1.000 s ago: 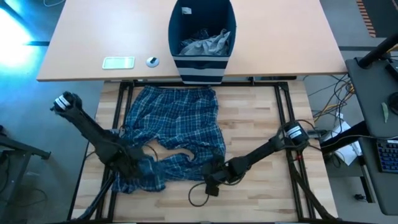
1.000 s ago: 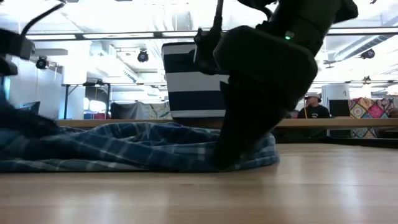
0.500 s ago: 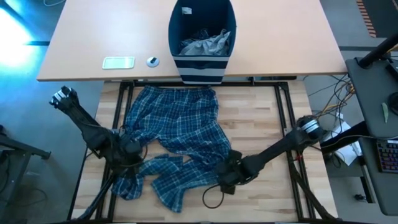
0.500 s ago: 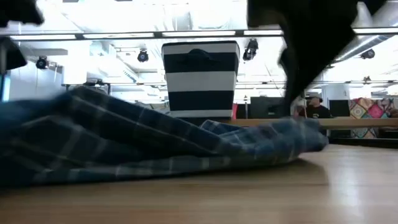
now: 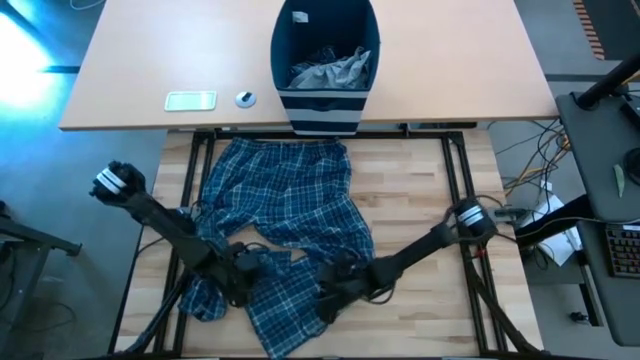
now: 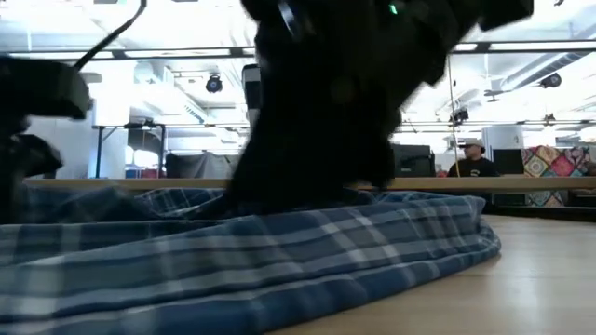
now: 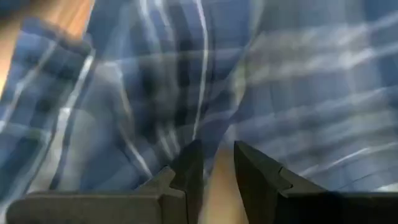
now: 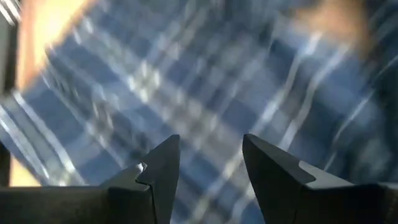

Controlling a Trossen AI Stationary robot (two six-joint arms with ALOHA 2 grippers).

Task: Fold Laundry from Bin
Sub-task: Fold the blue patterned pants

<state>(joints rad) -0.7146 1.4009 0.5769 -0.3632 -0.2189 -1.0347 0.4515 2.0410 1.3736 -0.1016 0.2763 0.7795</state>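
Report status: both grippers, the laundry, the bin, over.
Left gripper and right gripper low on the plaid trousers, legs bunched on table. Grey garment waits in bin. Nothing in the way.

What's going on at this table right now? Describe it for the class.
A two-armed robot is working on blue plaid trousers spread over the wooden table. Both arms reach down to the near edge of the cloth: the left pincer and the right pincer sit close together on the bunched leg ends, fingers slightly apart. The waistband lies towards the striped bin, which stands on the farther desk with a grey garment inside. Nothing is neatly folded yet.
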